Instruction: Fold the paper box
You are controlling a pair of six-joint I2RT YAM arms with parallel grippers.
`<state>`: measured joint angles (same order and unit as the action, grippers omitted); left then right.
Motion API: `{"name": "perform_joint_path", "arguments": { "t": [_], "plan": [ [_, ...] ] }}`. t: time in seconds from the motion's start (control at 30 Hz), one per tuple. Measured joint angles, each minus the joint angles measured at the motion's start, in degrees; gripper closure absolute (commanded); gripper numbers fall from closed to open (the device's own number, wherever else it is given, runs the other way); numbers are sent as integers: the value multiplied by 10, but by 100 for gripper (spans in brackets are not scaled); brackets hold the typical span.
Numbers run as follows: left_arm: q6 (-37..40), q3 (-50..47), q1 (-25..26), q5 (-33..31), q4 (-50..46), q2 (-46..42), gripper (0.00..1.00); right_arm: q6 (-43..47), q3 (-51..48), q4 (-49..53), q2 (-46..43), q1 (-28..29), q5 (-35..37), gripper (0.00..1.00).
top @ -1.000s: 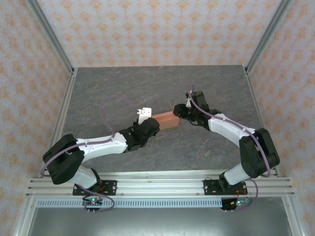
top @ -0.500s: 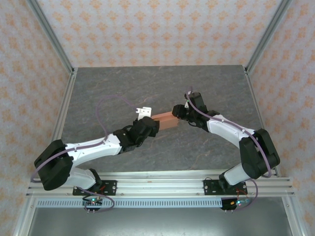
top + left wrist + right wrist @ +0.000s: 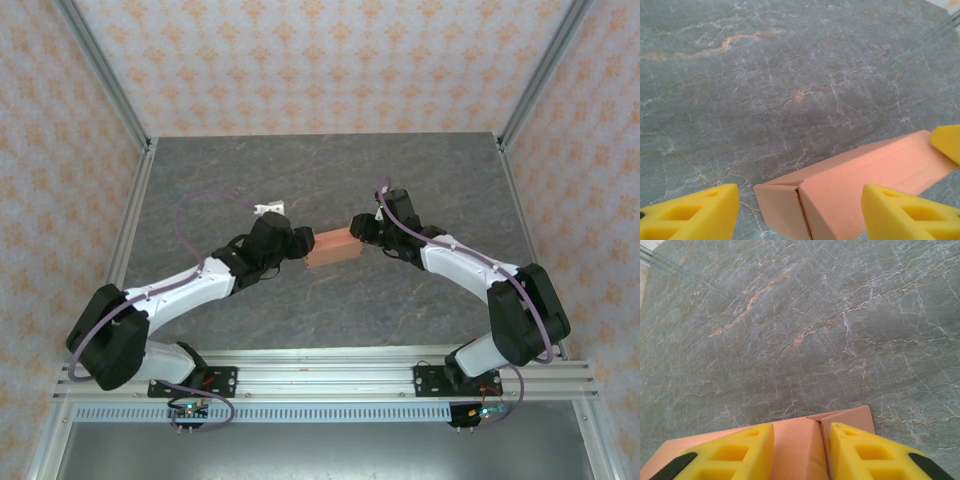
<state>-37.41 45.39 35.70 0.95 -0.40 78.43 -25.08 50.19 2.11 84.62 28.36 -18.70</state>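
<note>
paper box (image 3: 331,248) resting on or just above the counter (image 3: 300,170), can't tell which. Long axis runs end effector to end effector. Right end effector (image 3: 357,231) pinches one end, contact faces hidden. Left end effector (image 3: 303,249) spread, straddling the other end.

The left arm (image 3: 190,285) is lying stretched low from the near edge of the counter (image 3: 300,170) toward its middle. The left end effector (image 3: 300,246) is pointing right, with its yellow fingers (image 3: 695,212) standing wide apart. The right arm (image 3: 470,265) is bending in from the near right corner. The right end effector (image 3: 358,228) is pointing left and clamping the right end of the paper box (image 3: 332,247).
</note>
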Motion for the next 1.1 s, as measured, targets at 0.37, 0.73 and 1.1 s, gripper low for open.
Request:
{"name": "perform_joint_path", "arguments": {
  "t": [0.37, 0.73, 1.1],
  "plan": [
    [-41, 6, -9, 34, 16, 31, 52, 0, 0, 0, 0, 0, 3, 67],
    [-61, -17, -9, 47, 55, 32, 60, 0, -1, 0, 0, 1, 5, 67],
    [-68, -41, -9, 52, 101, 36, 64, 7, -1, 6, 0, 2, 7, 67]
  ]
}}
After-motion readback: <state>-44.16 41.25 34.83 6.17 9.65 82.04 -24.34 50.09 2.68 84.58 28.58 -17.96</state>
